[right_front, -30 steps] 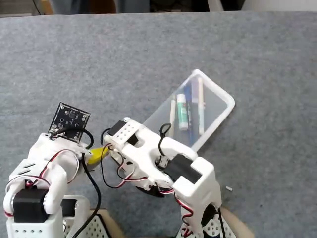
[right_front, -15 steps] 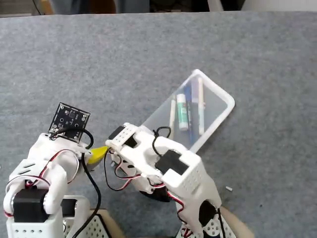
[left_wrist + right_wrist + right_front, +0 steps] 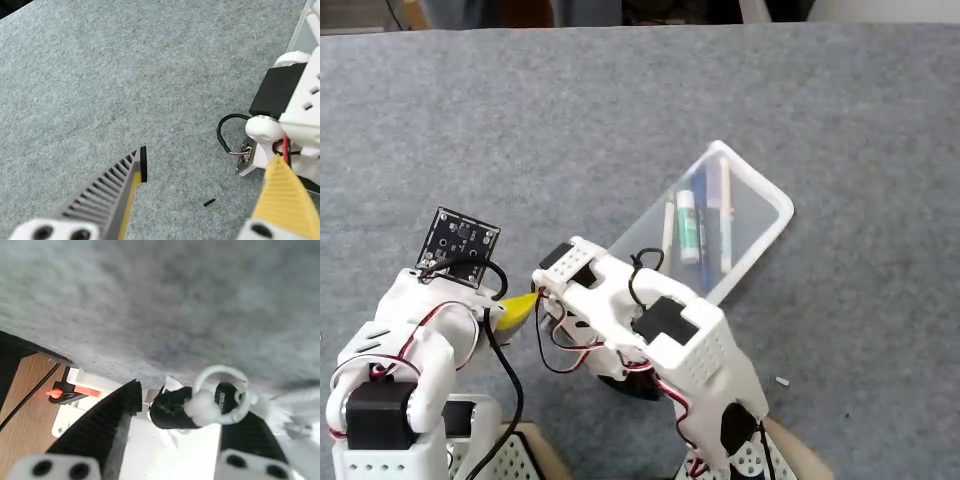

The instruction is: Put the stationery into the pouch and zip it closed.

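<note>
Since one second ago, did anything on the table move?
The right arm swung its middle part a little toward the left arm, while its wrist end kept to the near end of the pouch. Nothing was visibly picked up or let go. The pouch, the pens inside it and the left arm stayed where they were.

White arms (image 3: 705, 350), black servos (image 3: 663, 318), red wires (image 3: 417, 337), yellow left pincer (image 3: 210, 167)

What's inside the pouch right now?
Through the clear pouch show a green-and-white glue stick, a blue pen, a white pen and a slim pale stick. The right arm covers its near end, so anything there is hidden.
</note>
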`<state>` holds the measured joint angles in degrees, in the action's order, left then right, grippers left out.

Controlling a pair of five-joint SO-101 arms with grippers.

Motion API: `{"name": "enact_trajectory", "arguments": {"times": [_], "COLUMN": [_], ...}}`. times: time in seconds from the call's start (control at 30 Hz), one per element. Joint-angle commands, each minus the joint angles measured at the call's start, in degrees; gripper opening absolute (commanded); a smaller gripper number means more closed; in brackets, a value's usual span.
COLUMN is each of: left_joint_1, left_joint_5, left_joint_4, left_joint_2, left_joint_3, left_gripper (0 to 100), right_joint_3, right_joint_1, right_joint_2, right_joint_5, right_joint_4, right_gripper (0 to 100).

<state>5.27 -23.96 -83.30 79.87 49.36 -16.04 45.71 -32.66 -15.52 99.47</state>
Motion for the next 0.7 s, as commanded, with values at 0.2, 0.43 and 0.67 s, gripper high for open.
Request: {"name": "enact_trajectory", "arguments": {"times": [0.2,0.43,0.67], "left_joint_1": [0.04,0.04,0.04], "left_joint_5": [-0.62,-0.70,-0.70], "left_joint_4": [0.00,-2.02,-2.11], "left_joint_2": [0.18,0.18,0.09], "left_joint_3": [-2.95,-6.20,-7.87], "left_gripper": [38,38,38], "right_joint_3": [3.21,5.41,5.05], "right_joint_1": [-1.14,-1.49,-1.49], "right_joint_2": [12.62,11.03,10.86], "right_joint_5": [-0.62,-0.53,-0.18], "right_joint_4": [-1.05,0.70,0.97], "right_gripper": [26.9,26.9,26.9]}}
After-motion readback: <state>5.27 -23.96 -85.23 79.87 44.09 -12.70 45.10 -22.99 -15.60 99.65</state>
